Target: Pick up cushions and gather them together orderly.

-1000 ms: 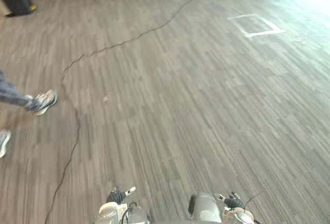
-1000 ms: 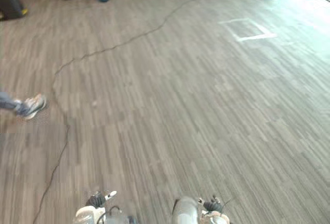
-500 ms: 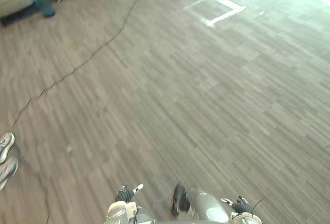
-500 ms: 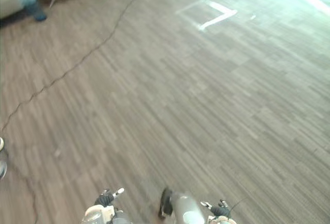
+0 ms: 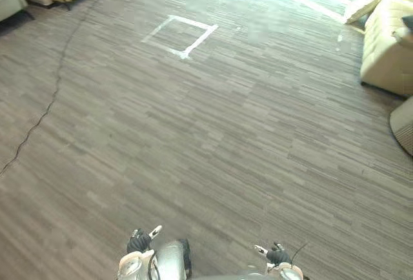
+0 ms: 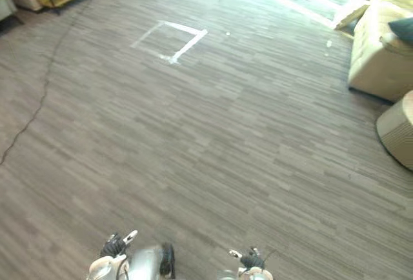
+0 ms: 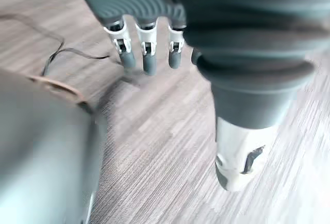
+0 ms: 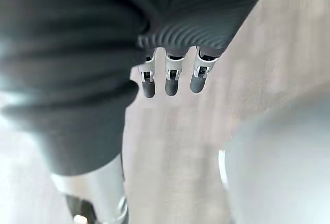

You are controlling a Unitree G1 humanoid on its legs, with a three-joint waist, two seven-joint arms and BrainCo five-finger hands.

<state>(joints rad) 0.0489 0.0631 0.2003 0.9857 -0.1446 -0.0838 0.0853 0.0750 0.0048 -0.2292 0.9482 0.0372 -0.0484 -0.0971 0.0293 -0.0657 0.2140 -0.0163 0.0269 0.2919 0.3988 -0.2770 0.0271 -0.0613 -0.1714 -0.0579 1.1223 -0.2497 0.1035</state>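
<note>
Head camera now faces further right than a second ago, so a beige sofa (image 5: 387, 44) stands at the far right of the wood-look floor (image 5: 226, 138).
A round woven pouf (image 6: 397, 128) sits near the sofa, and a white tape square (image 5: 180, 35) marks the floor well apart. A dark cushion (image 6: 402, 28) lies on the sofa, and a pale cushion (image 6: 350, 13) rests just beside its far end. The left hand (image 7: 148, 53) and right hand (image 8: 172, 77) hang with straight fingers, holding nothing.

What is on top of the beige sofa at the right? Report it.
A dark cushion lies on the sofa, cut by the view's edge. The rest of the seat lies past that edge, so more cushions cannot be ruled out.
</note>
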